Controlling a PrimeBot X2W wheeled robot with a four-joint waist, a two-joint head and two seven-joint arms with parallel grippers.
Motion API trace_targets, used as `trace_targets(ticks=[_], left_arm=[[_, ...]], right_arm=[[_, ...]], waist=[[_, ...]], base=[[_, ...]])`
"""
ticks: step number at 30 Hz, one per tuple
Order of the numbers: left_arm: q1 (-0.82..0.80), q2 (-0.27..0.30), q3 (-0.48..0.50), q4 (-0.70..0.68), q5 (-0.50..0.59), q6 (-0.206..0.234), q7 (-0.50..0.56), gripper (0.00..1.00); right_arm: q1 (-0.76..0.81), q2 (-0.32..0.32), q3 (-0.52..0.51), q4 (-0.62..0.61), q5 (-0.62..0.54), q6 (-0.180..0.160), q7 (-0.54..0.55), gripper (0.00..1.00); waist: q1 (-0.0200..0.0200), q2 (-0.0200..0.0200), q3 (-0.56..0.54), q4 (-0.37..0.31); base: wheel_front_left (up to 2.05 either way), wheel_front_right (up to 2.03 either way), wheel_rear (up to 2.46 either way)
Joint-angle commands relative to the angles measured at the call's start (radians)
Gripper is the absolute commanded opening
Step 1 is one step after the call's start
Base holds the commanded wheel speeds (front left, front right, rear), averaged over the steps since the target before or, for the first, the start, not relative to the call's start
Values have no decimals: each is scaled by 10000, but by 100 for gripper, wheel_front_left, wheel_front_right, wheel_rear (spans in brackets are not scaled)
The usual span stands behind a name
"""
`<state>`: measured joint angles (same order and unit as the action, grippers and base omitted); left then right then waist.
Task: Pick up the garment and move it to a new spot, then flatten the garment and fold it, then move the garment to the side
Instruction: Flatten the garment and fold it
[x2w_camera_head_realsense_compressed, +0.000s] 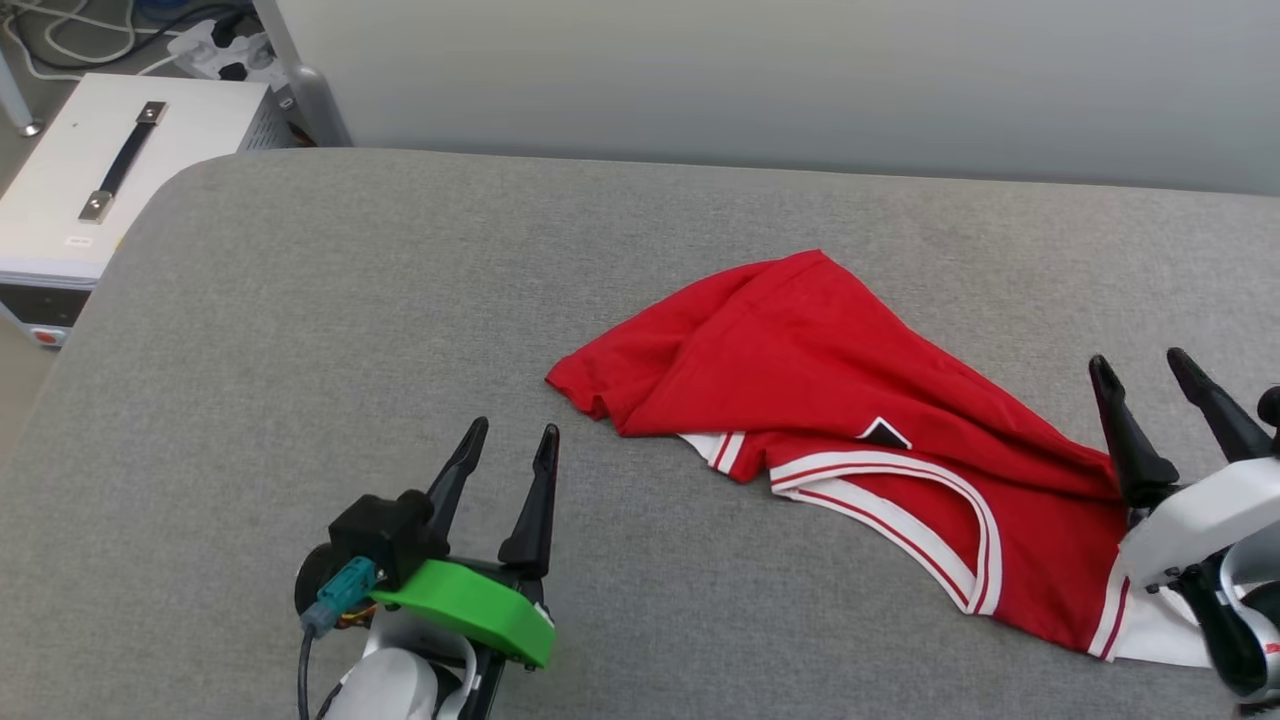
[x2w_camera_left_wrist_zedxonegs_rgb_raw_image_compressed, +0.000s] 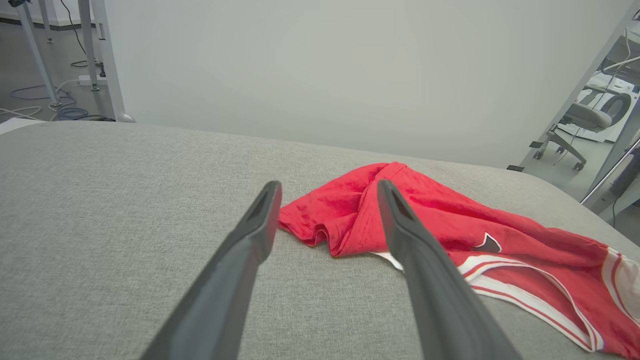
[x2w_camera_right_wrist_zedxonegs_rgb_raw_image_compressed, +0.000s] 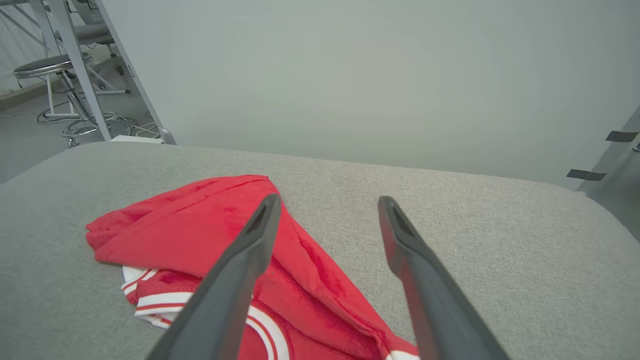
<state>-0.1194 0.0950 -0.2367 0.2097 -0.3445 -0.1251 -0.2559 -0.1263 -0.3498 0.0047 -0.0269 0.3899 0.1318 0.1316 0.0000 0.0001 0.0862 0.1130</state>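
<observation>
Grey woven cloth covers the work surface (x2w_camera_head_realsense_compressed: 280, 330). Nearest, at lower left, the left gripper (x2w_camera_head_realsense_compressed: 514, 427) is held well above bare cloth, forearm angled up the head view, fingers spread with nothing between them. At lower right the right gripper (x2w_camera_head_realsense_compressed: 1139, 358) leans over one end of the garment (x2w_camera_head_realsense_compressed: 820, 350), fingers likewise apart (and empty). This red shirt lies crumpled right of centre, collar trim showing. Beyond stands a pale wall (x2w_camera_head_realsense_compressed: 800, 80).

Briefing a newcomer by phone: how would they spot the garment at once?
Look at the grey padded table. Right of its middle lies the garment, crumpled, by the right gripper. It is bright red with white-striped trim, unlike the plain grey around it.
</observation>
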Motion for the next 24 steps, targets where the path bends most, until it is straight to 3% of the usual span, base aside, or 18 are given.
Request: trace_targets(ticks=[1, 5, 11, 19, 24], left_arm=[[-201, 17, -63, -6, -72, -56, -59, 100], [-332, 72, -348, 139, -100, -56, -59, 100], [-1188, 177, -1404, 647, -351, -56, 490, 100], [-3385, 585, -3400, 1454, -1196, -56, 5173, 100], [-4391, 1063, -4352, 1691, -1520, -56, 7057, 100]], right_arm=[[-35, 196, 13, 24, -74, -11, -452, 100], [138, 688, -71, 178, -198, -11, -1375, 100], [297, 1118, -192, 186, -472, -11, -1707, 100], [270, 1384, -425, -177, -760, -11, -1577, 100], [25, 1446, -329, -191, -750, -11, -1660, 100]], waist=[[0, -1, 28, -92], [0, -1, 82, -288], [0, -1, 400, -712], [0, -1, 1057, -1199], [0, -1, 1487, -1470]], base=[[0, 0, 0], [0, 0, 0], [0, 0, 0], [0, 0, 0], [0, 0, 0]])
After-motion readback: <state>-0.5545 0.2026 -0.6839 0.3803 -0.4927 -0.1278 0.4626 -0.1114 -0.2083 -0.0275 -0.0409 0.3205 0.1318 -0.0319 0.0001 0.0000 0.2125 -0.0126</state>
